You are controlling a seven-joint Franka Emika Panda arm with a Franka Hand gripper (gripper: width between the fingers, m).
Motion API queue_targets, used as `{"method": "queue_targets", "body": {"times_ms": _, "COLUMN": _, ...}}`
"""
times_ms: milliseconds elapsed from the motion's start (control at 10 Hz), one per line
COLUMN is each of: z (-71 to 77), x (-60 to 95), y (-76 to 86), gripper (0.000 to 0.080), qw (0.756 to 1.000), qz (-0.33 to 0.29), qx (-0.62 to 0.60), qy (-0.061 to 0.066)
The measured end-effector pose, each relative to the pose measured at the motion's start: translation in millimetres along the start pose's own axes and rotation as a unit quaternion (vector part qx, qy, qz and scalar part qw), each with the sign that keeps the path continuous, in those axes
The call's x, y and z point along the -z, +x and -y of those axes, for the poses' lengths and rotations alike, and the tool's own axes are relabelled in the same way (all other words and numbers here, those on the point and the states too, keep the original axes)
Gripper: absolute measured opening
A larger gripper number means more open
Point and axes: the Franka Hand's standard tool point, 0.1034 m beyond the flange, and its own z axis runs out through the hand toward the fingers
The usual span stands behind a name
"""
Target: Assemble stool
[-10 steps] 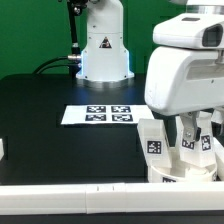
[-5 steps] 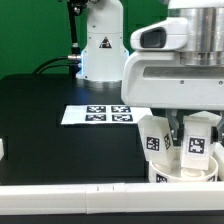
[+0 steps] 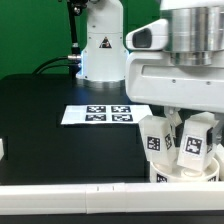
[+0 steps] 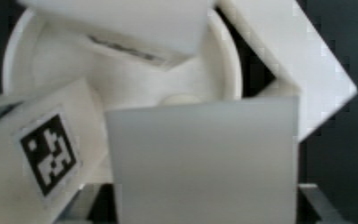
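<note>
The stool's round white seat (image 3: 186, 174) lies at the table's front edge on the exterior view's right, with white tagged legs (image 3: 152, 136) standing in it. My gripper (image 3: 184, 130) comes down over them from above. In the wrist view the gripper (image 4: 204, 208) is shut on an upright white leg (image 4: 202, 150), with one finger (image 4: 98, 205) on each side of it. That leg stands over the seat (image 4: 51, 60). A tagged leg (image 4: 43, 150) stands beside it, and two other legs (image 4: 131, 40) lean in around it. The held leg's lower end is hidden.
The marker board (image 3: 100, 114) lies flat in the middle of the black table. The robot base (image 3: 102, 50) stands at the back. A white rail (image 3: 70, 190) runs along the front edge, with a small white piece (image 3: 2, 150) at the exterior view's left edge.
The hand has swung towards the exterior view's left over the stool and turned about its own axis. The legs under it have shifted slightly. The marker board has not moved.
</note>
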Motion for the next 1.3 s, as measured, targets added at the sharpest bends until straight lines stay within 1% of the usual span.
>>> {"method": "queue_targets", "body": {"times_ms": 100, "z": 0.8, "x": -0.7, "y": -0.6, "gripper": 0.0334, "qw": 0.998, "qz": 0.0, "qx": -0.064, "qy": 0.007}}
{"method": "queue_targets", "body": {"times_ms": 200, "z": 0.4, "x": -1.8, "y": -0.9, "gripper": 0.0335, "qw": 0.991, "qz": 0.007, "qx": -0.133, "qy": 0.017}}
{"method": "queue_targets", "body": {"times_ms": 500, "z": 0.8, "x": -2.4, "y": -2.5, "gripper": 0.0335, "qw": 0.975, "qz": 0.009, "qx": -0.22, "qy": 0.016}}
{"method": "queue_targets", "body": {"times_ms": 600, "z": 1.6, "x": -2.2, "y": -1.6, "gripper": 0.0335, "qw": 0.966, "qz": 0.009, "qx": -0.257, "qy": 0.021}}
{"method": "queue_targets", "body": {"times_ms": 700, "z": -0.3, "x": -4.2, "y": -0.7, "gripper": 0.0335, "qw": 0.931, "qz": 0.013, "qx": -0.362, "qy": 0.04}}
{"method": "queue_targets", "body": {"times_ms": 800, "z": -0.8, "x": -5.4, "y": -2.1, "gripper": 0.0335, "qw": 0.898, "qz": 0.014, "qx": -0.437, "qy": 0.056}}
{"method": "queue_targets", "body": {"times_ms": 900, "z": 1.1, "x": -6.1, "y": -4.8, "gripper": 0.0335, "qw": 0.856, "qz": 0.014, "qx": -0.512, "qy": 0.075}}
{"method": "queue_targets", "body": {"times_ms": 1000, "z": 1.9, "x": -6.0, "y": -6.5, "gripper": 0.0335, "qw": 0.846, "qz": 0.019, "qx": -0.528, "qy": 0.072}}
{"method": "queue_targets", "body": {"times_ms": 1100, "z": 1.8, "x": -6.4, "y": -6.5, "gripper": 0.0335, "qw": 0.824, "qz": 0.022, "qx": -0.562, "qy": 0.072}}
{"method": "queue_targets", "body": {"times_ms": 1200, "z": 2.0, "x": -6.5, "y": -6.8, "gripper": 0.0335, "qw": 0.807, "qz": 0.024, "qx": -0.586, "qy": 0.071}}
{"method": "queue_targets", "body": {"times_ms": 1300, "z": 2.8, "x": -6.4, "y": -7.3, "gripper": 0.0335, "qw": 0.779, "qz": 0.027, "qx": -0.623, "qy": 0.072}}
